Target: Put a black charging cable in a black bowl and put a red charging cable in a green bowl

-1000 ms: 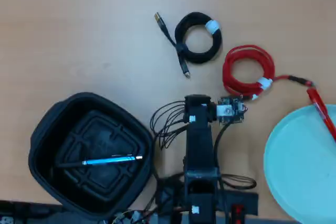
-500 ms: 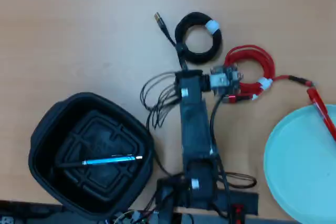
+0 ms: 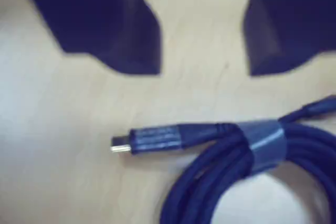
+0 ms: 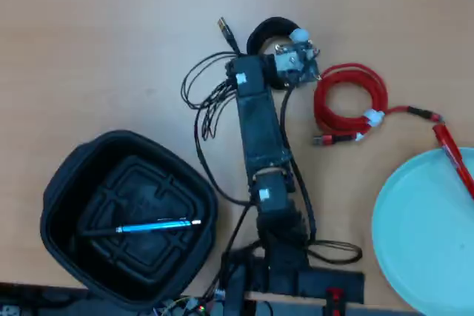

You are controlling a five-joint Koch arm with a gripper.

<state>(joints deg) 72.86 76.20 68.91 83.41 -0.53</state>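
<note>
In the wrist view my gripper [image 3: 202, 69] is open, its two dark jaws apart over bare wood with nothing between them. Just below them lies the black charging cable [image 3: 236, 182], one plug sticking out to the left. In the overhead view the arm [image 4: 259, 123] reaches over the black charging cable [image 4: 278, 25] and covers its lower half. The red charging cable [image 4: 352, 100] lies to the right of it. At lower left stands the black bowl [image 4: 63, 175], and the green bowl [image 4: 422, 242] is at the lower right edge.
A blue pen [image 4: 157, 226] lies inside the black bowl. A red stick [image 4: 453, 155] rests across the green bowl's upper rim. Loose black robot wires [image 4: 207, 101] loop left of the arm. The arm's base [image 4: 296, 279] sits at the table's near edge.
The arm has stretched away from its base and swung slightly left, from beside the red cable to over the black cable. Cables and bowls have not moved.
</note>
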